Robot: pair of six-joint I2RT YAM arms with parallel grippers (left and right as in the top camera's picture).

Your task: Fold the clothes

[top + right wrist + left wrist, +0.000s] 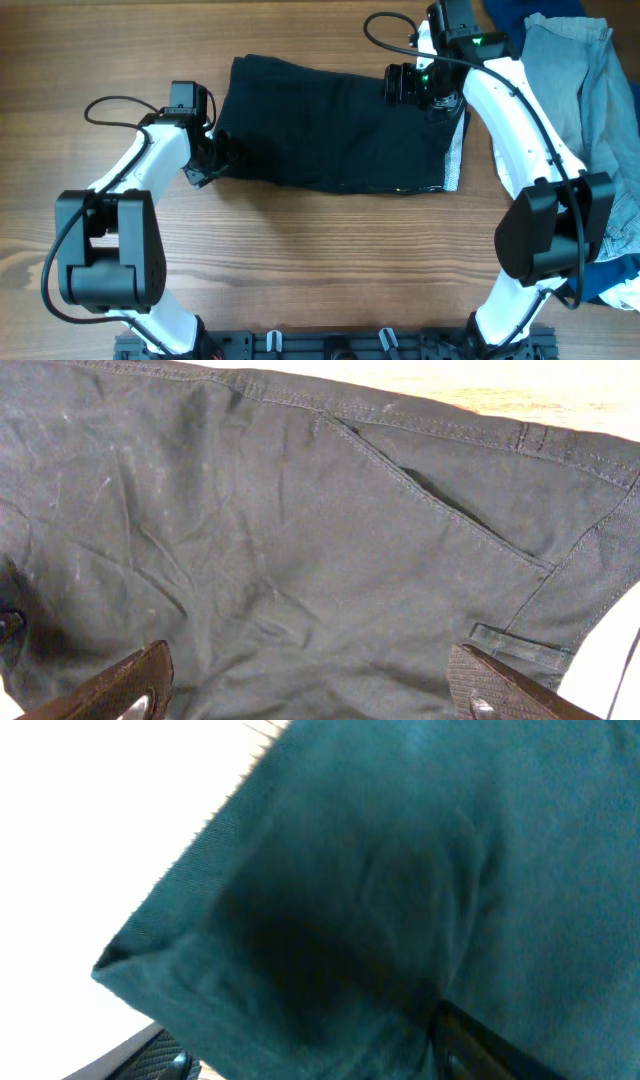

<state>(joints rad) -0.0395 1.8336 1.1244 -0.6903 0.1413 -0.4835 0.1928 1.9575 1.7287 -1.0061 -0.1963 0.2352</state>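
Note:
Black shorts point(330, 125) lie spread flat across the middle of the table, with a strip of pale lining point(455, 165) showing at their right edge. My left gripper point(212, 155) is at the shorts' lower left corner. In the left wrist view its jaws point(310, 1055) stand apart, with bunched dark fabric point(400, 870) lying between and over them. My right gripper point(405, 85) hovers over the upper right part of the shorts. In the right wrist view it is open point(320, 695) and empty well above the fabric point(300, 540), near a slanted pocket point(440, 495) and the waistband.
A pile of other clothes lies at the right table edge: light grey-blue jeans point(590, 90) and navy fabric point(610, 275). Bare wood table point(320, 260) lies in front of the shorts. The arm bases stand at the front edge.

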